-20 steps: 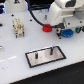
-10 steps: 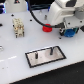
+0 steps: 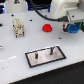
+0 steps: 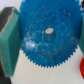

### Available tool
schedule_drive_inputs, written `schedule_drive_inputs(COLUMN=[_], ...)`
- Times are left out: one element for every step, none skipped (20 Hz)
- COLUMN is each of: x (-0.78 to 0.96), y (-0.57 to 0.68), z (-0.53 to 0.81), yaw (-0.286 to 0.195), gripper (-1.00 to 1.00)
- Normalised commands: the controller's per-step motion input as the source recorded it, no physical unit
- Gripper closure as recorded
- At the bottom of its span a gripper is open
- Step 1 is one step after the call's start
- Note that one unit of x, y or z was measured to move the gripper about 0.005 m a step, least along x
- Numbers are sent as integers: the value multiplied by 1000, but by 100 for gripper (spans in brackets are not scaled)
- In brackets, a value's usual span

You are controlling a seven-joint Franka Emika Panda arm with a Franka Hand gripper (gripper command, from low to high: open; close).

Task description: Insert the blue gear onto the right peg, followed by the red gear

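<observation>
- Gripping the blue gear (image 4: 48,37) between the teal pads (image 4: 9,42) of the gripper (image 3: 73,26), jaws clamped on the toothed rim at opposite sides; hub hole showing pale at the disc's middle in the wrist view.
- Hanging at the exterior view's right edge, beyond the base plate (image 3: 45,55) and above the desk (image 3: 20,55); a toothed chunk of blue showing there under the white arm.
- Lying on the desk beyond the base plate, the red gear (image 3: 47,27), well apart from it and near the gripper.
- Standing upright on the grey, black-edged base plate, two thin dark pins; the right peg (image 3: 51,50) bare, its twin (image 3: 37,54) beside it toward the exterior view's left.
- Spreading white and glossy around the plate, the desk; a beige blocky fixture (image 3: 18,27) resting beyond the plate toward the exterior view's left.
- Showing dark below the desk's near edge, blurred background behind.
</observation>
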Motion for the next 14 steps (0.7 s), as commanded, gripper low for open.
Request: schedule_drive_inputs(x=[461,482,495,499,522,519,521,522,556,605,602,591,604,565], y=[-243,-273,-290,-342,-342,-355,-367,-379,-384,-357,-382,-399,-376,-431], z=[528,514,518,513,512,513,506,504,501,499,479,456,444,438], yaw=[0,0,0,0,0,0,0,0,0,0,0,0,0,0], gripper=[100,100,100,100,100,100,100,100,100,100,100,100,100,100])
